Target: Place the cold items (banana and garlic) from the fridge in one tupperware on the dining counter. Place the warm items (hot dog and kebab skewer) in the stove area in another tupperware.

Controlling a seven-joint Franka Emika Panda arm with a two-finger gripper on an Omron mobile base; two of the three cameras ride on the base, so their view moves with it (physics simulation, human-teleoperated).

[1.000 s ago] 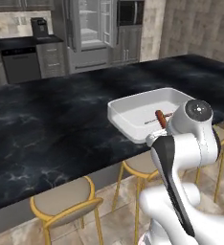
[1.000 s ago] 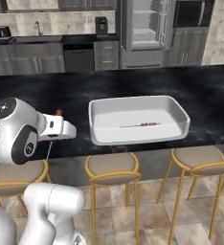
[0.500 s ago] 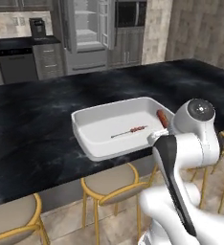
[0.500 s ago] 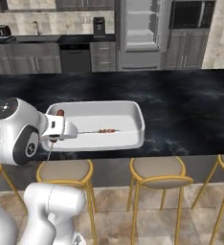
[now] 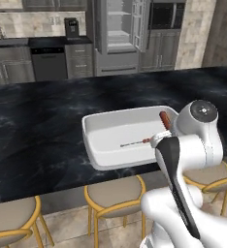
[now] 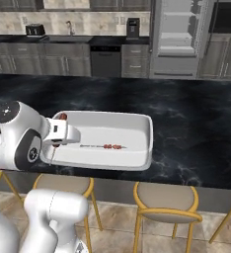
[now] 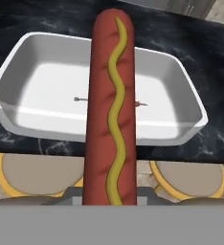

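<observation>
My gripper (image 7: 107, 197) is shut on the hot dog (image 7: 109, 95), a reddish-brown sausage with a wavy mustard line. It juts out over the near edge of the dining counter (image 5: 38, 126). Its tip shows above my hand (image 6: 62, 117) at the far left corner of the tupperware (image 6: 137, 158), a white shallow tray. The kebab skewer (image 6: 107, 146) lies flat in the middle of that tray (image 5: 110, 131). Beyond the counter stands the fridge (image 5: 118, 34) with its doors open on white shelves.
Yellow-framed round stools (image 6: 164, 202) (image 5: 115, 191) stand under the counter's near edge, in front of my base. Grey cabinets with a black worktop (image 6: 63, 54) line the back wall. A black microwave (image 5: 163, 17) sits to the right of the fridge.
The whole picture has shifted: my base has moved sideways along the counter, so the tray now sits straight ahead. The hot dog stays in my shut gripper.
</observation>
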